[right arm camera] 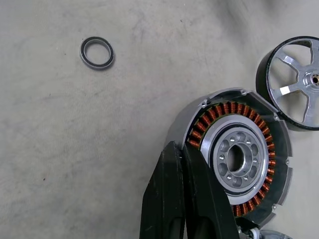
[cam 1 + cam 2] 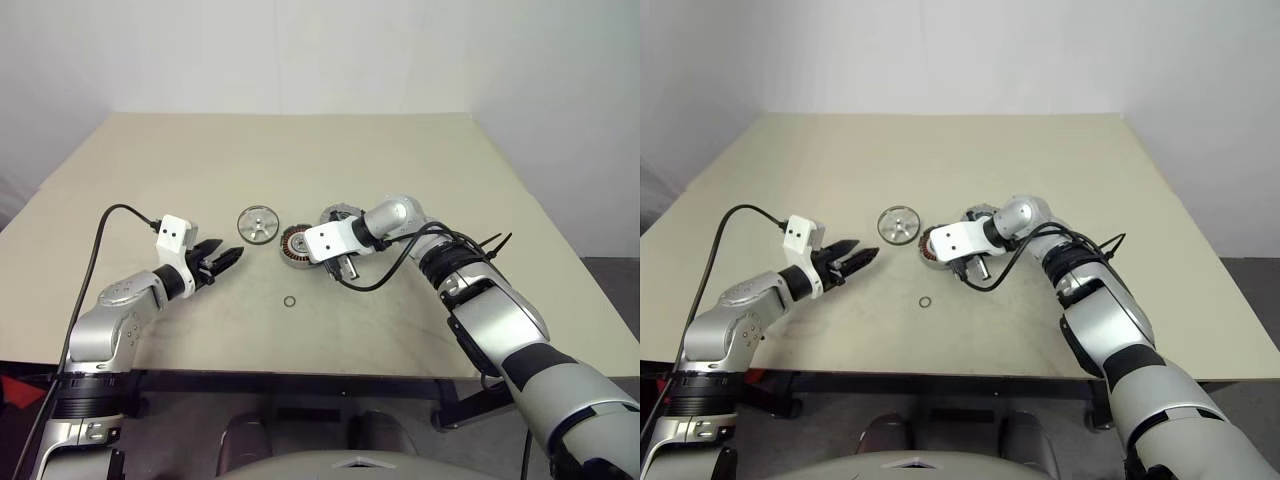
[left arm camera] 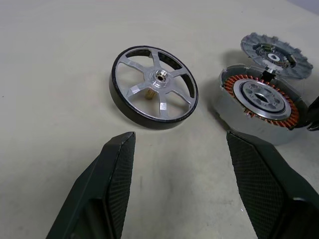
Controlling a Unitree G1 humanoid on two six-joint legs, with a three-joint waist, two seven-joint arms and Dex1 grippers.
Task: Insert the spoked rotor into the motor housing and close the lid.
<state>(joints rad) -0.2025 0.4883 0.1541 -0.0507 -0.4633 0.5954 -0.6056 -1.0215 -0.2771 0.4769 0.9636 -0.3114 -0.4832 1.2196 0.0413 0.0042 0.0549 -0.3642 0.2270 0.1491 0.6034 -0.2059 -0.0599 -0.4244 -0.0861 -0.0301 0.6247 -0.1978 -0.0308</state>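
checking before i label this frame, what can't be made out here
- Spoked rotor: its near rim in the right wrist view, hidden by the right gripper.
- Lid: its underside in the left wrist view, resting against the rotor.
- Small black ring: too small for detail in the eye views.

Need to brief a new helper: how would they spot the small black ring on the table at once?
On the beige table, look toward the near edge, in front of the three round metal motor parts. The small black rubber ring lies flat and alone there, between the two arms. It is far smaller than the copper-wound rotor and the silver spoked wheel, thin, with nothing inside.
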